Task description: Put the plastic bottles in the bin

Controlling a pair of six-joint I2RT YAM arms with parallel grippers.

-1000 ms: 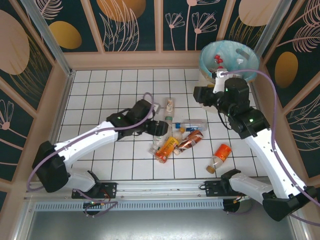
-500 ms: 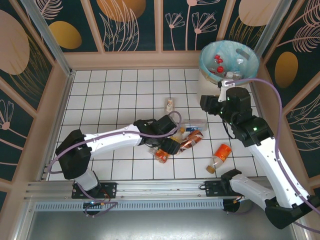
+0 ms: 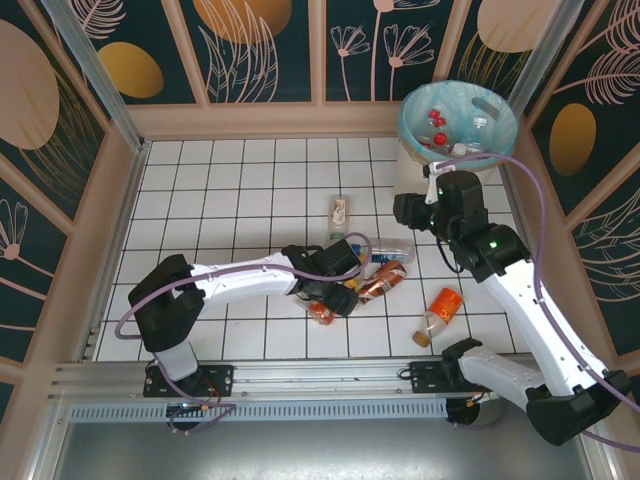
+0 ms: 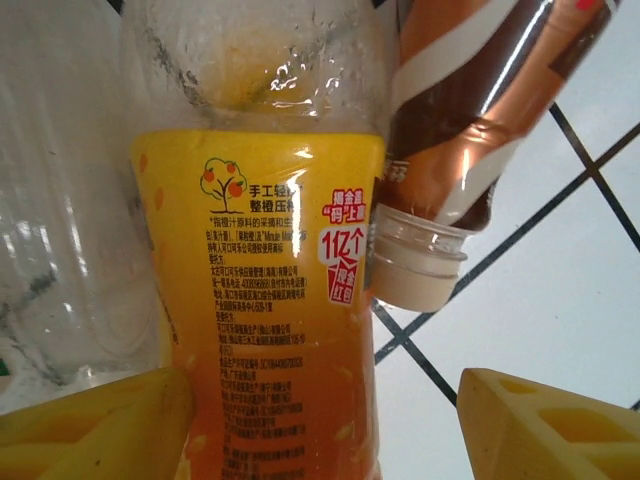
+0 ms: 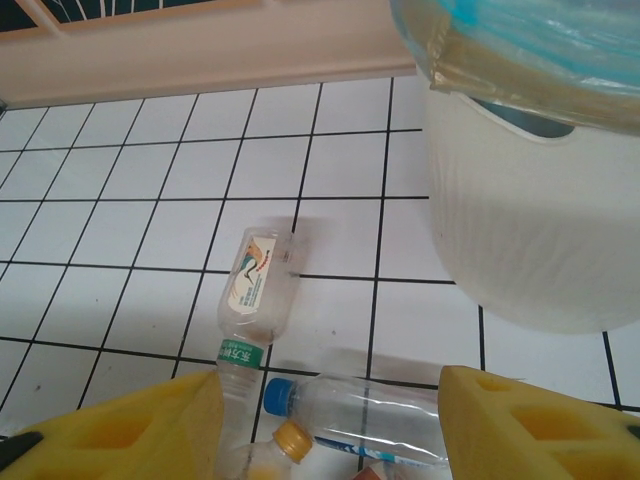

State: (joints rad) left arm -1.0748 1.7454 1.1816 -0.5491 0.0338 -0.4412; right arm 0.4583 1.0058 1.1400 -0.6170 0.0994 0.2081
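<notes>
Yellow fingers [image 4: 100, 425] of the left gripper [image 4: 320, 430] are standing apart at the bottom corners of the left wrist frame. The orange bottle [image 4: 265, 300] is lying lengthwise between them, unclamped, hugging the lower-left finger and sitting well clear of the lower-right one, while a brown bottle [image 4: 470, 110] is leaning in from the upper right. The right gripper [image 5: 330, 420] is hanging open and empty above a white-labelled bottle [image 5: 255, 285] and a blue-capped bottle [image 5: 360, 410] on the tiled floor [image 5: 120, 160], and the bin [image 5: 530, 220] is standing at the upper right of that frame, near them but apart.
</notes>
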